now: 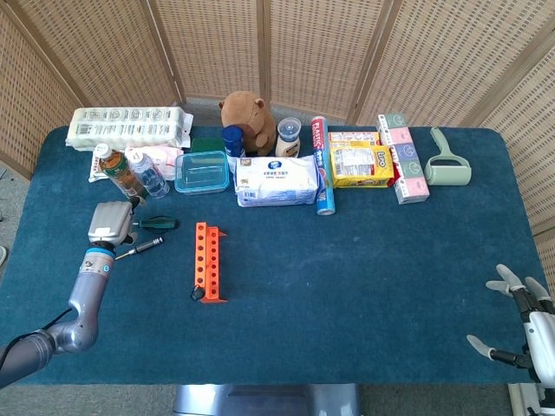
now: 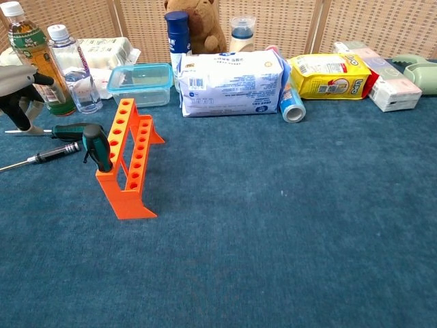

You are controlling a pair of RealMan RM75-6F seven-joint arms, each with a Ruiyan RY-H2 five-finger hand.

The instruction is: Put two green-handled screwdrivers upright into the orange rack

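Observation:
The orange rack (image 1: pixel 208 260) (image 2: pixel 130 160) lies mid-table. One green-handled screwdriver (image 2: pixel 97 147) (image 1: pixel 198 293) stands upright in its near end hole. A second green-handled screwdriver (image 1: pixel 157 223) (image 2: pixel 74 130) lies flat left of the rack, its shaft pointing left. My left hand (image 1: pixel 110 224) (image 2: pixel 20 92) hovers over that shaft's tip end, fingers pointing forward and apart, holding nothing. At the table's front right corner my right hand (image 1: pixel 520 322) hovers with fingers spread and nothing in it.
A black-handled screwdriver (image 1: pixel 143 250) (image 2: pixel 51 154) lies just in front of the green one. Two bottles (image 2: pixel 54 65) and a clear blue-lidded box (image 2: pixel 140 83) stand behind the left hand. Packets, a plush toy and boxes line the back.

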